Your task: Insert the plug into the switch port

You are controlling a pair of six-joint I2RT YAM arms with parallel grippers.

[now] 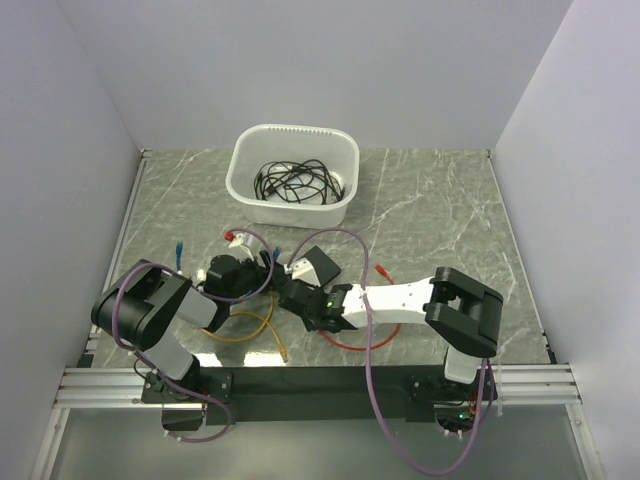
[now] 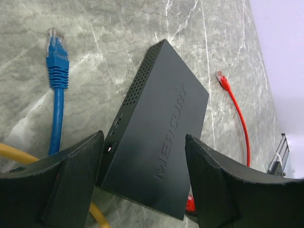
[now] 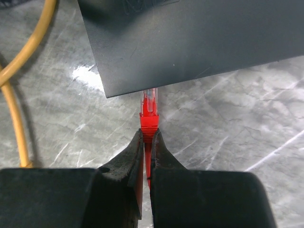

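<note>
Left fingers (image 2: 92, 152): spread wide, pressed on both sides of the switch (image 2: 161, 128).
Switch: tilted over the bench (image 3: 228, 123), between the two arms.
Right fingers (image 3: 137, 147): pinched tight on the red cable just behind the plug (image 3: 148, 107).
Plug: clear tip meeting the switch's edge.

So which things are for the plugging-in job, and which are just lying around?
For the job: switch, red plug, right fingers pinching it, left fingers around the switch.
Lying about: blue cable, yellow cable, white tub of black cables.
</note>
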